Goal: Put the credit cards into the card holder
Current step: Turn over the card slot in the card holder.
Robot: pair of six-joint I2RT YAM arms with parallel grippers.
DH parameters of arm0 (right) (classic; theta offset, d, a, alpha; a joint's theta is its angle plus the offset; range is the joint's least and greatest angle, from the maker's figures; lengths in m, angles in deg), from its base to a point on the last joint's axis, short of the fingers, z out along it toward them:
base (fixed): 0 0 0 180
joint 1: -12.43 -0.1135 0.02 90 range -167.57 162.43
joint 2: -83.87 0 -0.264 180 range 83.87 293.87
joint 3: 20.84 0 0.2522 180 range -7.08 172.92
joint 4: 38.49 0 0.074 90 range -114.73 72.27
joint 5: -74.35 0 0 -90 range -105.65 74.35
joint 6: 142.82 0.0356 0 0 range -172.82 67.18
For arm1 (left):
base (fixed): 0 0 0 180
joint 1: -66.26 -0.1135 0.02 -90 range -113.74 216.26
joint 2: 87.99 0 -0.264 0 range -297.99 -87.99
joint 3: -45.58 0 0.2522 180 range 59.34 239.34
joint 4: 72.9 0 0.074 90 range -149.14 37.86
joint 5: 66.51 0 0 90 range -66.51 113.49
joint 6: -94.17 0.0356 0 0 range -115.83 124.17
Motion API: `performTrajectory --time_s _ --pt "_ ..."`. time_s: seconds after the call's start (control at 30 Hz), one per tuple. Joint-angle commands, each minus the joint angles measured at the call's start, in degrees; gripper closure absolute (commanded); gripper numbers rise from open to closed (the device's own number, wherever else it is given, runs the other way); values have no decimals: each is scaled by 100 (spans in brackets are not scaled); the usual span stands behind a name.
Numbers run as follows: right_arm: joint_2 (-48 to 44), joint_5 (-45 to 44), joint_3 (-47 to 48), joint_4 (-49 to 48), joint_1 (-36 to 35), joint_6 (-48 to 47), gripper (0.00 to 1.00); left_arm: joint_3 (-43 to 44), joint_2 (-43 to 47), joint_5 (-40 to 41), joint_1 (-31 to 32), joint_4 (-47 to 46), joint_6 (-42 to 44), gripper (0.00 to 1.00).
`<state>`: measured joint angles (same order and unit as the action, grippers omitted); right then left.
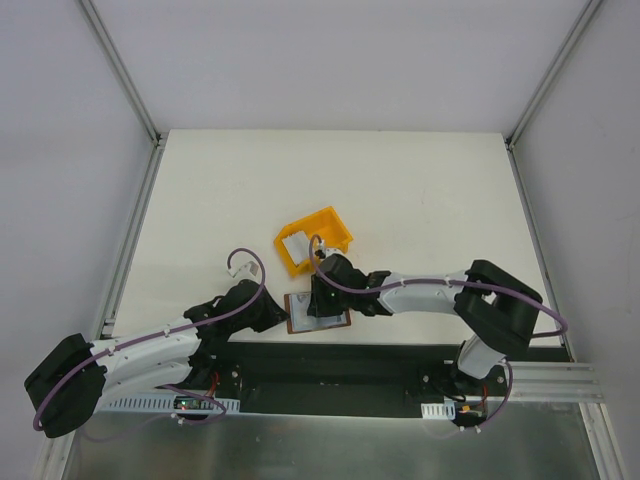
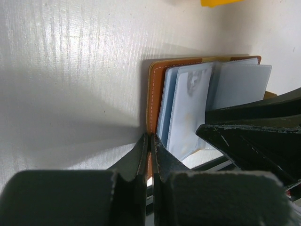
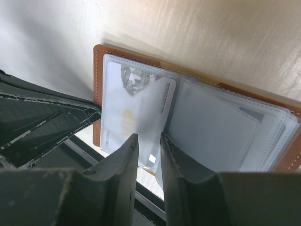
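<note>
The card holder (image 1: 318, 312) lies open near the table's front edge, brown border round clear sleeves (image 2: 157, 89). My left gripper (image 2: 150, 141) is shut on its brown left edge (image 1: 284, 312). In the right wrist view a white credit card (image 3: 136, 108) marked VIP lies on the left page of the card holder (image 3: 97, 94), partly under a clear sleeve. My right gripper (image 3: 149, 139) hangs over the card's near edge with its jaws a little apart, a corner of the card showing in the gap. Seen from above, the right gripper (image 1: 324, 302) is over the holder. Another white card (image 1: 295, 245) lies in the yellow bin.
The yellow bin (image 1: 335, 228) stands just behind the card holder, close to the right wrist. The black base rail (image 1: 330, 365) runs along the front edge right below the holder. The two grippers work within a hand's width of each other.
</note>
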<state>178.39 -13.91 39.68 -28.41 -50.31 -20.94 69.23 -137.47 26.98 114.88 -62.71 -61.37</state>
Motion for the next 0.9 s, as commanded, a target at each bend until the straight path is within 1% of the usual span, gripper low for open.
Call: performTrajectory --time_s 0.0,0.1,0.17,0.27,0.43,0.5,0.57,0.7,0.87 --pt "-416 73 -132 -361 -63 -41 73 -31 25 -6 -54 -38 -38 100" --pt "-820 -138 -290 -379 -54 -146 73 -40 69 -6 -54 -29 -29 100" --pt "-1075 -533 -404 -344 -54 -190 72 -49 96 -6 -46 -29 -29 100" --pt "-1243 -876 -396 42 -54 -261 69 -49 113 -23 -54 -29 -21 100" --pt "-1050 -877 -230 341 -63 -244 69 48 148 -94 -46 -29 85 100" --pt "-901 -938 -124 675 -63 -235 69 118 175 -129 -46 -29 137 100" --pt "-804 -1035 -10 947 -54 -217 71 180 227 -182 -46 -21 182 100" --pt "-681 -1044 105 1062 -63 -279 73 268 394 -234 -46 6 252 100" --pt "-777 -1623 219 1650 -80 -244 77 399 526 -304 -46 50 384 100"
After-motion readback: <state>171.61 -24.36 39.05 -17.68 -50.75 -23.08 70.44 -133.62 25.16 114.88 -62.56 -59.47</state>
